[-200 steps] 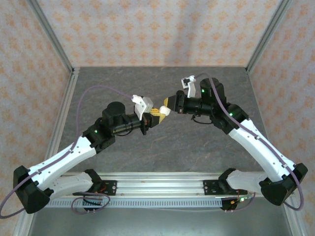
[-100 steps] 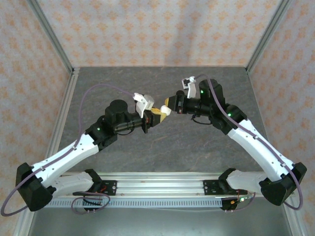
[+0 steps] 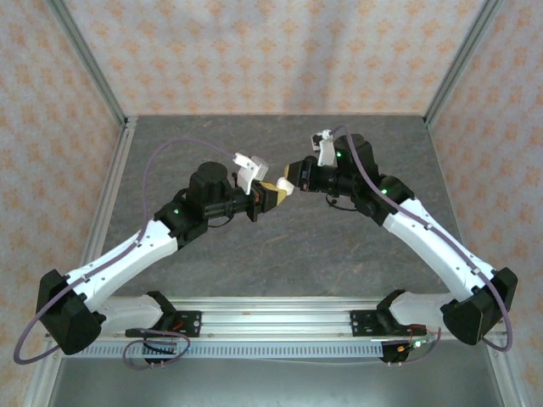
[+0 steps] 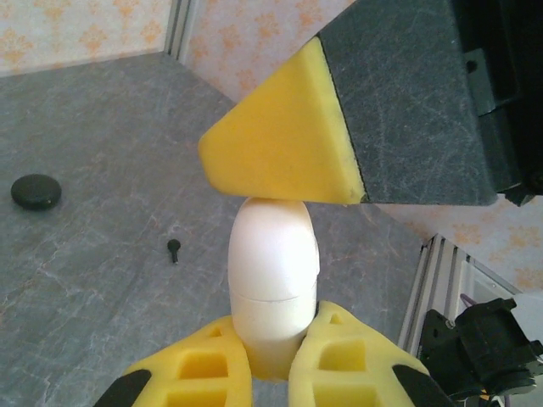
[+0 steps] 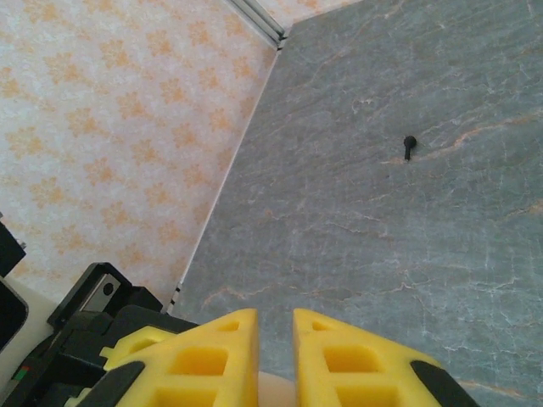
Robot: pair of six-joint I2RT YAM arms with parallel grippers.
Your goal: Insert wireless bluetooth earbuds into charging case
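**Both jaws on charging case, held off worktop**

Black earbud (image 4: 173,248) is lying on worktop (image 4: 93,288), left of charging case (image 4: 273,271), apart from it. Left gripper (image 4: 276,326) jaws are clamping the closed white case's lower end. Right gripper (image 5: 274,318) jaws, narrowed to a slit, are touching its top.

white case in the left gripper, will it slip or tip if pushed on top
Likely slippery: the white case looks smooth and rounded. Probably apt to tilt, since the left gripper pinches only one end.
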